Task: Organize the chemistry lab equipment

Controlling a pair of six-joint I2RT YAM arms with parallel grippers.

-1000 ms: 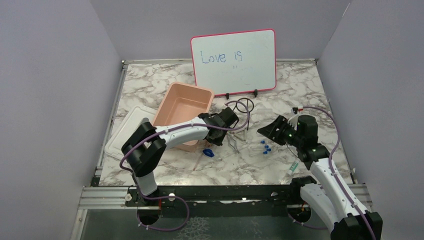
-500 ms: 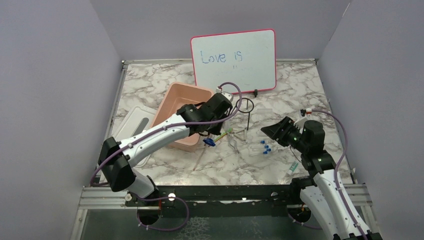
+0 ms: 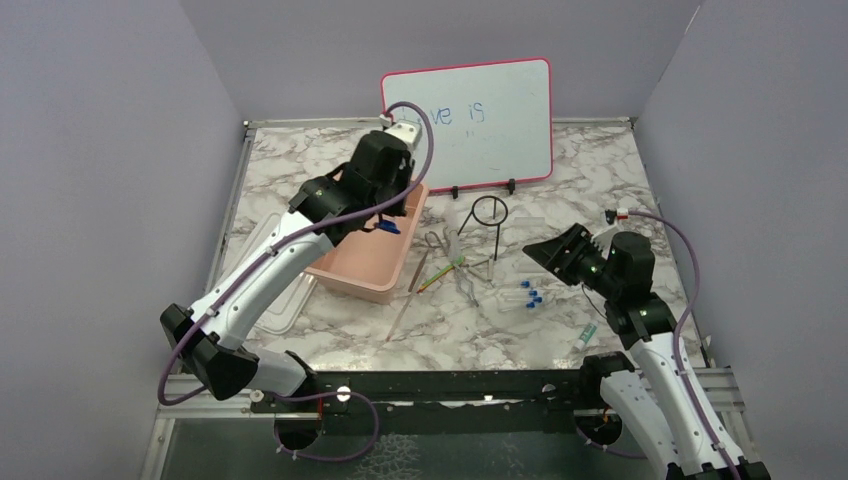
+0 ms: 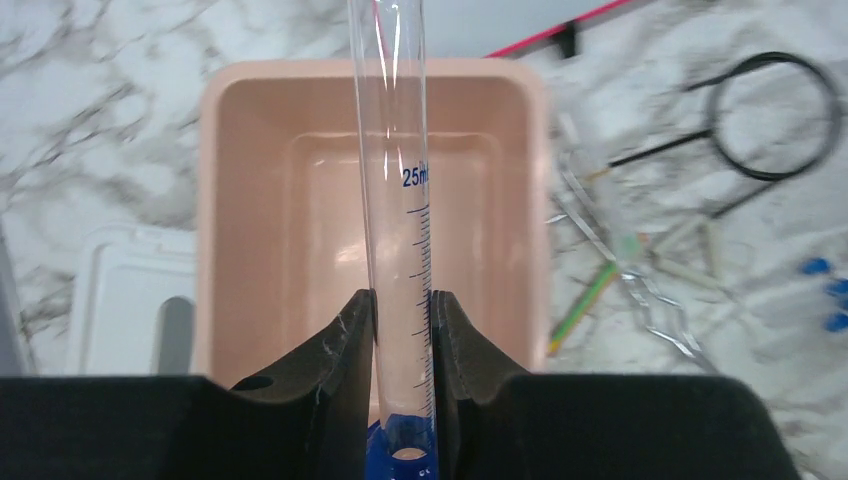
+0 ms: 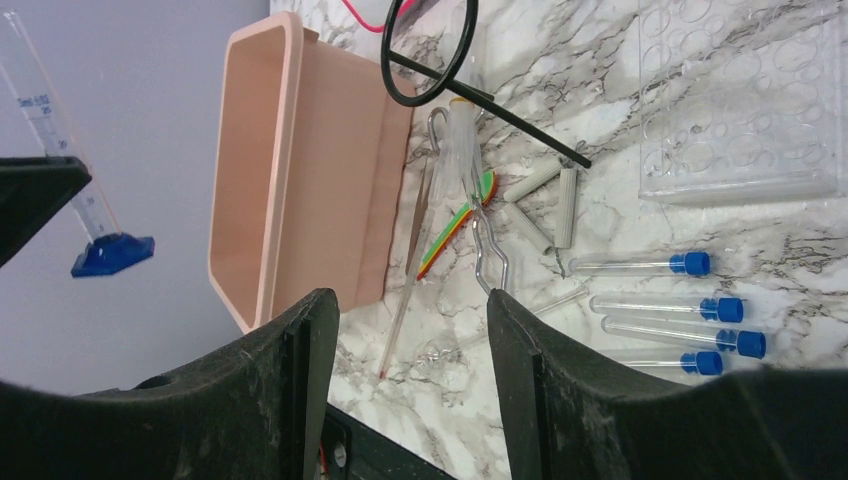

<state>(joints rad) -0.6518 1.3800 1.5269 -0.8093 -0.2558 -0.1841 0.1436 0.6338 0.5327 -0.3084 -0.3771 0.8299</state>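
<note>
My left gripper (image 4: pixel 400 320) is shut on a clear 25 ml graduated cylinder (image 4: pixel 398 180) with a blue base, held above the pink tub (image 4: pixel 235 200); it also shows in the top view (image 3: pixel 387 222). My right gripper (image 3: pixel 550 250) is open and empty, hovering right of the loose items. On the table lie the black ring tripod (image 3: pixel 488 212), thin metal tongs (image 3: pixel 466 282), the green-handled tool (image 3: pixel 441 274) and several blue-capped tubes (image 3: pixel 526 295). The right wrist view shows the tubes (image 5: pixel 650 300), tripod (image 5: pixel 430 50) and tongs (image 5: pixel 490 255).
The pink-framed whiteboard (image 3: pixel 495 120) stands at the back. The white lid (image 3: pixel 262 262) lies left of the tub. A clear plastic rack (image 5: pixel 740 100) lies beyond the tubes. A thin glass rod (image 3: pixel 400 318) and a green-tipped item (image 3: pixel 588 334) lie near the front.
My left arm has lifted the graduated cylinder off the table to the right of the tub and carried it back and left, over the tub. The right gripper has barely moved.
</note>
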